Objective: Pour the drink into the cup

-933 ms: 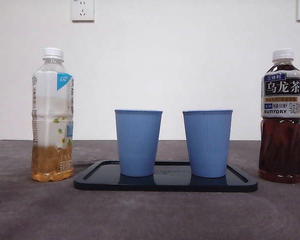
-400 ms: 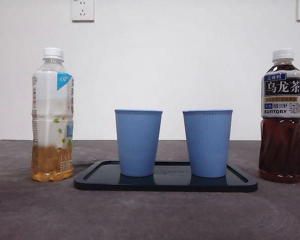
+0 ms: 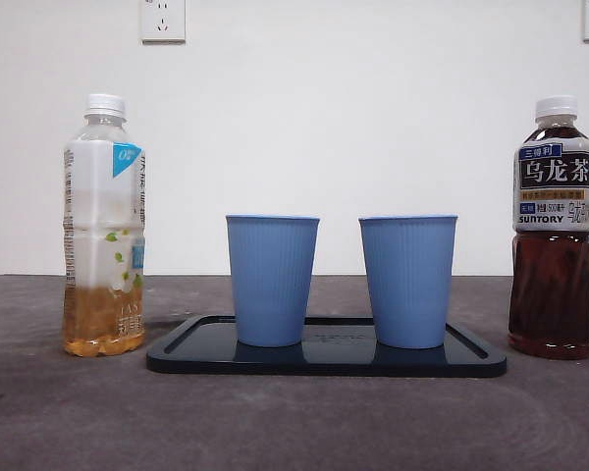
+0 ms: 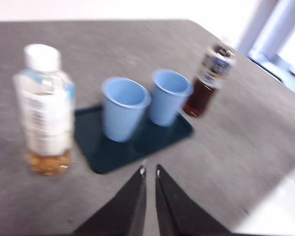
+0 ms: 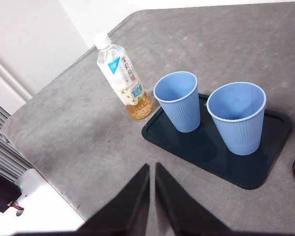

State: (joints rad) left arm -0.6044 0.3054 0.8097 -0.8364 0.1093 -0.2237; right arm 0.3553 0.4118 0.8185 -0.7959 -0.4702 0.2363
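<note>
Two blue ribbed cups (image 3: 271, 280) (image 3: 407, 281) stand upright on a dark tray (image 3: 326, 361) at the table's middle. A pale tea bottle (image 3: 104, 226) with a white cap, about a quarter full, stands left of the tray. A dark oolong tea bottle (image 3: 554, 228) with a white cap stands right of it. Neither gripper shows in the front view. My left gripper (image 4: 149, 171) is shut and empty, high above the table short of the tray (image 4: 113, 152). My right gripper (image 5: 152, 167) is shut and empty, above the table short of the tray (image 5: 206, 152).
Grey table top (image 3: 294, 422) spreads around the tray. A white wall with two sockets (image 3: 163, 20) stands behind. The table's edge (image 5: 34, 167) and a floor area show in the right wrist view.
Nothing has visibly moved in the front view apart from a very slight shift of the picture.
</note>
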